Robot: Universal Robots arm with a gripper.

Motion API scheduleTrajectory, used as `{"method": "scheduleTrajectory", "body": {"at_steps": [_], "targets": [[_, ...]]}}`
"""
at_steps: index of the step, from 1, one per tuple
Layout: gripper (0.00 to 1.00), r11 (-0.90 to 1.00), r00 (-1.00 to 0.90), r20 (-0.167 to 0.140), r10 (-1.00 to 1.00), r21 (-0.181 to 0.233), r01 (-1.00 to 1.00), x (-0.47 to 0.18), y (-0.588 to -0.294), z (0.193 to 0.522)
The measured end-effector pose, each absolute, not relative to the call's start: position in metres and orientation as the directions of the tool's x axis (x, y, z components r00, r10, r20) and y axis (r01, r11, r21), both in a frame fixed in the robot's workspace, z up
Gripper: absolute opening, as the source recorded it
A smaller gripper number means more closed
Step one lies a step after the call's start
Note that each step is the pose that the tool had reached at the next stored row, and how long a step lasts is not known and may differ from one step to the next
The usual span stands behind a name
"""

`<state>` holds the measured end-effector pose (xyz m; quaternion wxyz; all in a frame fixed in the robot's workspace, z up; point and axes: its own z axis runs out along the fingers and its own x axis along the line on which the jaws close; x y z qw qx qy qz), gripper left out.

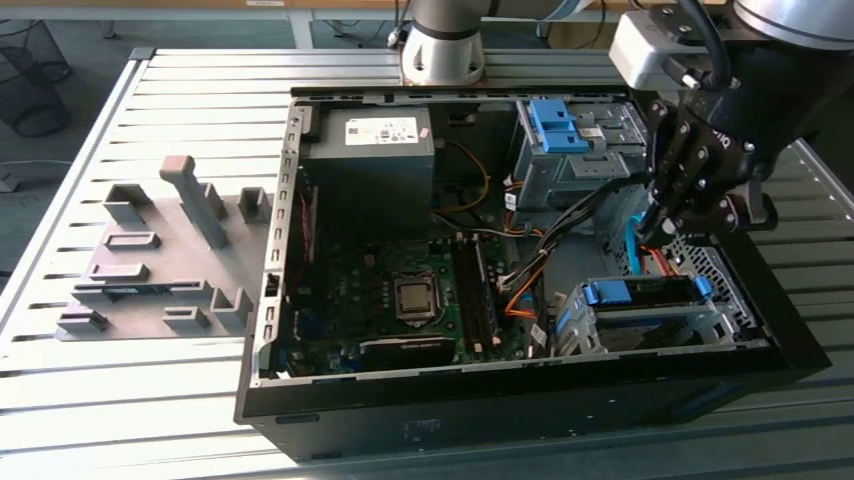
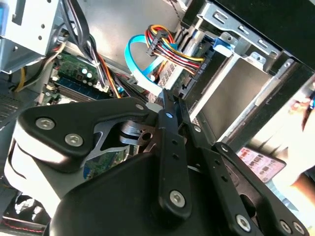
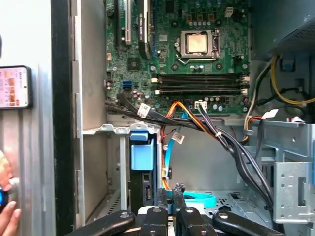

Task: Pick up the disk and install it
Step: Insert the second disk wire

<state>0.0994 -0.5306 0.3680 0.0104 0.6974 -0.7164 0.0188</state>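
- The case (image 1: 284, 220) lies on its side on the table (image 1: 187, 90), open face up. I judge this is so the arm can reach straight down into the bays.
- The disk (image 1: 647, 292) sits in the cage (image 1: 577, 325) at the case's near corner, on the exterior view's right. It looks already slid in rather than carried.
- Only its blue bracket end faces the opening, shown as a blue block in the first wrist view (image 3: 141, 158).
- From that I judge its long axis runs down into the cage, with the bracket edge lying across the bay.
- The pincer (image 1: 663, 222) hangs just above and beside the cage, tips down.
- Its fingers (image 3: 163, 195) are pressed together with nothing visible between them.
- A blue cable (image 3: 199, 200) loops close behind the tips, and I cannot tell if they touch.
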Motion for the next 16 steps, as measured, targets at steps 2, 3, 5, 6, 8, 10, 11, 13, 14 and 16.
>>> {"method": "scheduleTrajectory", "body": {"at_steps": [2, 3, 5, 6, 8, 10, 11, 13, 14, 16], "targets": [[0.16, 0.027, -0.028, 0.035, -0.999, -0.012, -1.0, 0.099, -0.533, 0.367], [0.16, 0.028, -0.028, 0.034, -0.999, -0.012, -1.0, 0.099, -0.535, 0.366], [0.16, 0.028, -0.029, 0.03, -0.999, -0.011, -1.0, 0.099, -0.538, 0.364], [0.16, 0.029, -0.029, 0.027, -0.999, -0.011, -1.0, 0.099, -0.539, 0.363], [0.16, 0.029, -0.029, 0.017, -0.999, -0.01, -1.0, 0.099, -0.541, 0.362], [0.16, 0.03, -0.03, 0.005, -1.0, -0.007, -1.0, 0.1, -0.542, 0.361], [0.16, 0.03, -0.03, 0.004, -1.0, -0.003, -1.0, 0.1, -0.542, 0.361], [0.16, 0.03, -0.03, 0.002, -1.0, 0.006, -1.0, 0.102, -0.543, 0.36], [0.16, 0.03, -0.03, 0.001, -1.0, 0.009, -0.999, 0.103, -0.543, 0.36], [0.16, 0.031, -0.031, 0.001, -1.0, 0.01, -0.999, 0.105, -0.543, 0.359]]}}
